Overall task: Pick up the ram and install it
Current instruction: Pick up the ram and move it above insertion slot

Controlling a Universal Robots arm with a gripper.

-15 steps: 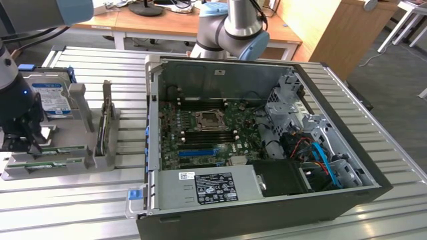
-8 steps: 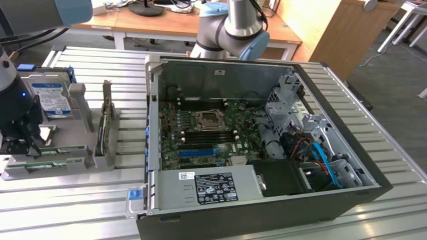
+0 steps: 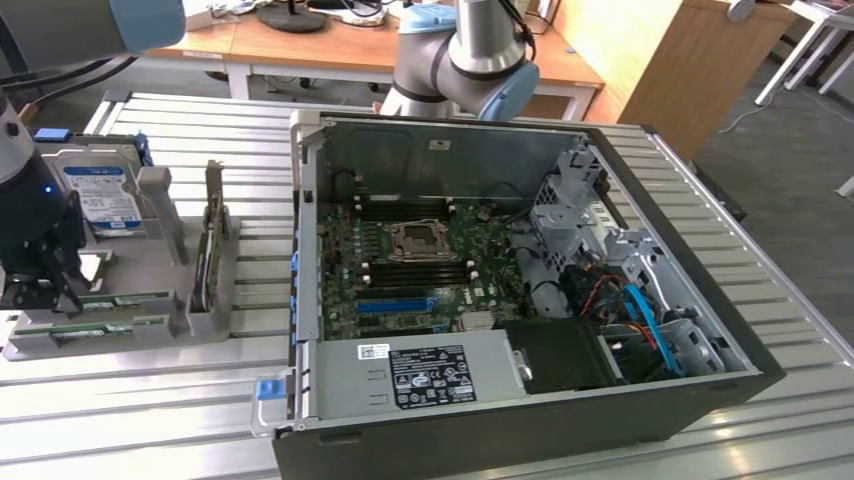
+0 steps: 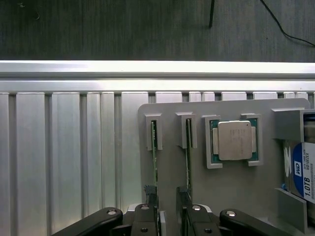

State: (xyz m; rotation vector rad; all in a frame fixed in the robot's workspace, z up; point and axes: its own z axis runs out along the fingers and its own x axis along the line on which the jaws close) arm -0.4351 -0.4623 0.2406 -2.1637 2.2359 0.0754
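In the exterior view, a slatted aluminium table (image 3: 134, 420) underfoot, with wooden desks (image 3: 334, 50) and grey floor (image 3: 787, 170) beyond. On the slats, an open black computer tower case (image 3: 534, 440) laid on its side, with a green motherboard (image 3: 414, 280) facing up. Just beside it, toward the exterior view's left, a grey plastic parts holder (image 3: 200, 320) carrying a blue-labelled hard drive (image 3: 100, 195) and two long thin green circuit-board sticks: first ram stick (image 3: 127, 298) and second ram stick (image 3: 100, 327). Parallel, side by side, long axes running roughly from the exterior view's left to its right. Over their left ends, the black two-fingered gripper (image 3: 40, 295).

In the wrist view, both sticks standing on edge, far ends seated in small grey brackets, near a square silver CPU chip (image 4: 235, 140). Long axes pointing away from the gripper toward the table's bright edge rail, dark floor past it. Fingers parted, one near each stick's near end, clamped on nothing. Cannot tell which stick sits between them.
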